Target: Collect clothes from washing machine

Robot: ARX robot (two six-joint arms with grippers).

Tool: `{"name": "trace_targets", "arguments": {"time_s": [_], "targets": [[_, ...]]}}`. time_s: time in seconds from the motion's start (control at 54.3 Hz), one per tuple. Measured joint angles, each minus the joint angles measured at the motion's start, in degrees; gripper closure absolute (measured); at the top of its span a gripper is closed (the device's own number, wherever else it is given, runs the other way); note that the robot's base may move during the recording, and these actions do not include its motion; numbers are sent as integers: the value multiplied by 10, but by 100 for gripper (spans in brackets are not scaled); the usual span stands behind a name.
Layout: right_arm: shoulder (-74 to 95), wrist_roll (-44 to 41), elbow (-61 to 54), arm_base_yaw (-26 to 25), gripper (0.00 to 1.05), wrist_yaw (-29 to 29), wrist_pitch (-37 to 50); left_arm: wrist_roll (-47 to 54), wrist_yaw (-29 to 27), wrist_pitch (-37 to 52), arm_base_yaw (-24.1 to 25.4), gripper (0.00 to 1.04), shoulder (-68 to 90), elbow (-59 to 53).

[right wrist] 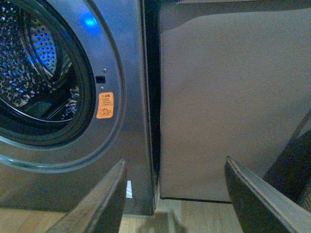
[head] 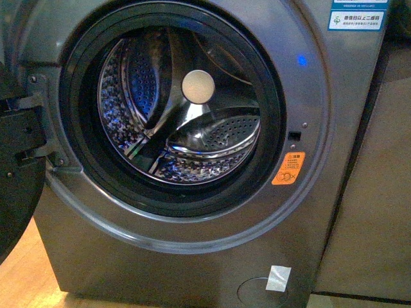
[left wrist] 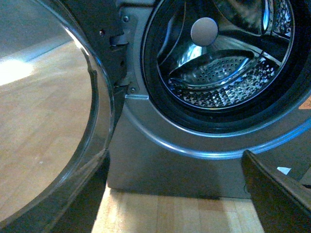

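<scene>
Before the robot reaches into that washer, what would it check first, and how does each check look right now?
1. Door swung open: ok.
2. Porthole of the washing machine unblocked: ok.
3. Clothes visible in the drum: not ok, only bare perforated steel shows.
4. Right gripper open: ok, fingers spread wide, nothing between them.
5. Left gripper open: ok, both fingers in view, spread wide.
6. Right gripper aimed at the drum: not ok, it faces the beige cabinet.

Front view faces washing machine (head: pixel 192 212) close; both wrist views low, sharing porthole.
</scene>
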Motion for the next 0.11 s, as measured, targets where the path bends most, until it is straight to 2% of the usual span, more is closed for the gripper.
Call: {"name": "trace_targets", "arguments": {"time_s": [0.055,0.11], "targets": [[0,0,0,0,26,0,0,0,0,0,0,11,0,0],[0,0,0,0,17,0,0,0,0,0,0,5,0,0]]}}
